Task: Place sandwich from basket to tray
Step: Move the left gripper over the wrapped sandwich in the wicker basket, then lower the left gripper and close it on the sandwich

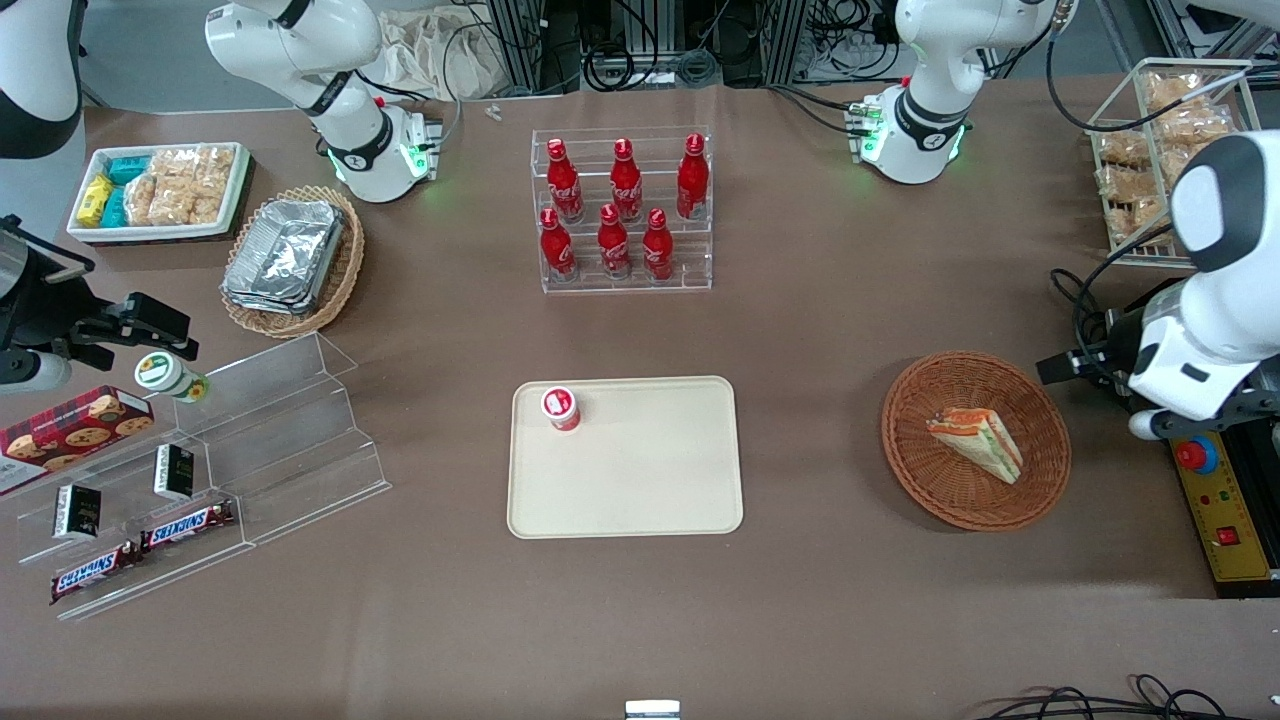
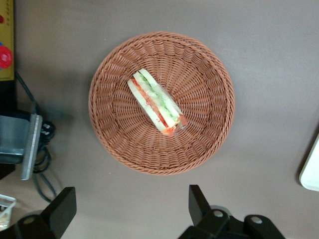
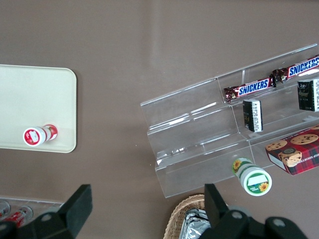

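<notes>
On the brown table, front view: the sandwich (image 1: 978,441) lies inside the round reddish-brown basket (image 1: 916,462), toward the working arm's end of the table. The cream tray (image 1: 640,470) sits well apart from the basket, near the table's middle, and carries a small red-and-white cup (image 1: 561,408) standing in one corner. Farther from the camera than the tray stands a clear rack of red bottles (image 1: 622,210). Toward the parked arm's end are a stepped clear display (image 1: 280,420) with Snickers bars (image 1: 140,550) and a paler wicker basket of foil containers (image 1: 290,258). The working arm's wrist hangs beside the basket; its gripper is visible here.

Left wrist view: the gripper (image 2: 132,211) is open, its two dark fingers (image 2: 199,201) spread wide and hovering above bare table just beside the basket (image 2: 209,129), touching nothing. The sandwich (image 2: 155,102) rests at the basket's centre (filling layers of green, white and red facing the camera). A pale edge of the tray (image 2: 311,172) shows.

Right wrist view: the tray (image 3: 35,99) with the cup (image 3: 37,135) on it, lying apart from the clear display (image 3: 199,144)
</notes>
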